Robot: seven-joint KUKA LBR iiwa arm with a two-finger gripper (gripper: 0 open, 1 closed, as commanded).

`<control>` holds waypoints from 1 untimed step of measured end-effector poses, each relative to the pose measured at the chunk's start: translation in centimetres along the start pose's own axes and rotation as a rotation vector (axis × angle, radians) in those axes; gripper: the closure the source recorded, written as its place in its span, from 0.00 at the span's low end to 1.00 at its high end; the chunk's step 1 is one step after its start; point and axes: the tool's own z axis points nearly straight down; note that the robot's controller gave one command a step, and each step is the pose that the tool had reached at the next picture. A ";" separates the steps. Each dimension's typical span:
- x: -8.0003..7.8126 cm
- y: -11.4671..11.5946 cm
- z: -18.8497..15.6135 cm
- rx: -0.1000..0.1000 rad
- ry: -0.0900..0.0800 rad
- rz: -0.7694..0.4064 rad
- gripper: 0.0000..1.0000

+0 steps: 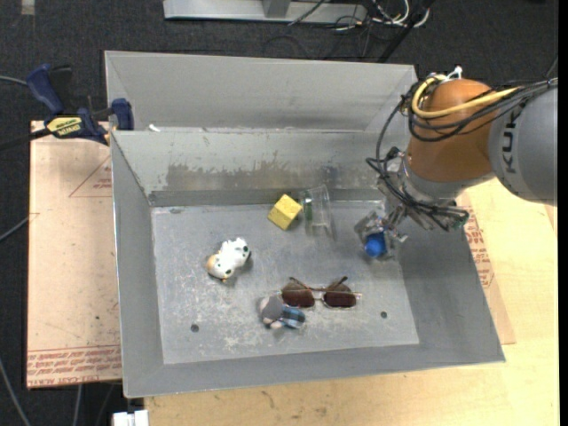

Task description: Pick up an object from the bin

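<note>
The pincer (383,234) sits right above a small blue thing (375,248) at the right of the bin (133,238). I cannot tell if it is gripping. The little thing may slip away when lifted.

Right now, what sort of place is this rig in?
Probably a robotics lab grasping cell: a grey metal bin of unrelated odds, a yellow block and sunglasses among them, with loose cables on the floor behind.
</note>
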 end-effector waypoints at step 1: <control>-0.2 -0.2 -2.0 0.009 -0.007 0.001 1.00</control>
